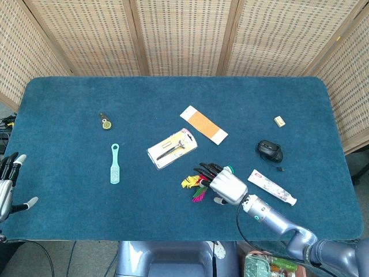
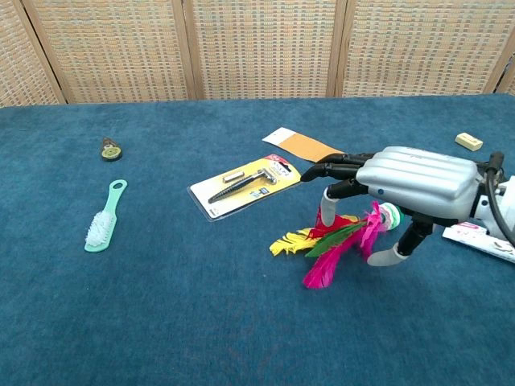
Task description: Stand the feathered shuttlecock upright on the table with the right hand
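Note:
The feathered shuttlecock lies on its side on the blue table, its yellow, red, green and pink feathers pointing left and its green-white base to the right. My right hand hovers over it, palm down with fingers spread, covering the base end; nothing is gripped. From the head camera the right hand hides most of the shuttlecock, leaving only the feather tips showing. My left hand stays open at the table's left edge, its fingers over the cloth.
A packaged razor and an orange-and-white card lie just behind the shuttlecock. A tube, a black mouse and a small eraser sit to the right. A mint brush and a small round item lie at left.

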`<state>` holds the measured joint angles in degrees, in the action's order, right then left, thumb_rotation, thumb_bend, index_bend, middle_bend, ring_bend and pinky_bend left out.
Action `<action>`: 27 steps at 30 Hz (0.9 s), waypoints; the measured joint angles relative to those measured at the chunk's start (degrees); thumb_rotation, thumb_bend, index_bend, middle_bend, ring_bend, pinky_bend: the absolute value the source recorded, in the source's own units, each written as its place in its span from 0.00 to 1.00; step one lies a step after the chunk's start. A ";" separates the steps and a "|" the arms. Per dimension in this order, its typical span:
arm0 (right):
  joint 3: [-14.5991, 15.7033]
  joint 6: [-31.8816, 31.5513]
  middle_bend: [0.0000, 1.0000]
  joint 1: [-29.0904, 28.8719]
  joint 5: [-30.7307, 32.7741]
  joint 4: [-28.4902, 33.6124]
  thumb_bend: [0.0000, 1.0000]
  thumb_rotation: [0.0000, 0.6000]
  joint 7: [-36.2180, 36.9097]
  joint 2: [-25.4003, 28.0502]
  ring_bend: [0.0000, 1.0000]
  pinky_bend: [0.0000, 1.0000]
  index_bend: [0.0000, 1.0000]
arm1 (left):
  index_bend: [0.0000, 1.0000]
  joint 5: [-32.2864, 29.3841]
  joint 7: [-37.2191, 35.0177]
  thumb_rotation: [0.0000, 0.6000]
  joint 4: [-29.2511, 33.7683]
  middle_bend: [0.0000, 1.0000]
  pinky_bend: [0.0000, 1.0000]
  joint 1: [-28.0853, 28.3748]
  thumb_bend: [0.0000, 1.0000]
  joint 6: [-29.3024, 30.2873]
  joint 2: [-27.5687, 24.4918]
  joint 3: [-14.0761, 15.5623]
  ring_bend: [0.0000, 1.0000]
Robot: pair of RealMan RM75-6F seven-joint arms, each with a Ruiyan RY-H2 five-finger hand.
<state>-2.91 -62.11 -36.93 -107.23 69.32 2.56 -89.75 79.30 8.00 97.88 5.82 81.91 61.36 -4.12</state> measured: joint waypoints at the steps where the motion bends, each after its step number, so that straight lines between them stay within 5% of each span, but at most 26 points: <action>1: 0.19 -0.37 0.08 -0.28 -0.09 -1.65 0.14 1.00 -0.35 -1.06 0.00 0.17 0.39 | 0.00 -0.07 0.19 1.00 0.02 0.00 0.00 0.03 0.00 -0.01 0.03 -0.01 0.00; 27: 1.13 -2.15 0.11 -3.71 4.60 -9.87 0.40 1.00 -3.13 -9.13 0.00 0.21 0.52 | 0.00 0.72 -1.51 1.00 0.38 0.00 0.00 -0.57 0.00 1.51 -0.88 0.12 0.00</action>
<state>-1.78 -64.27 -40.64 -102.63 59.44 -0.57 -98.88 80.02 6.48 98.27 5.25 83.42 60.47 -4.00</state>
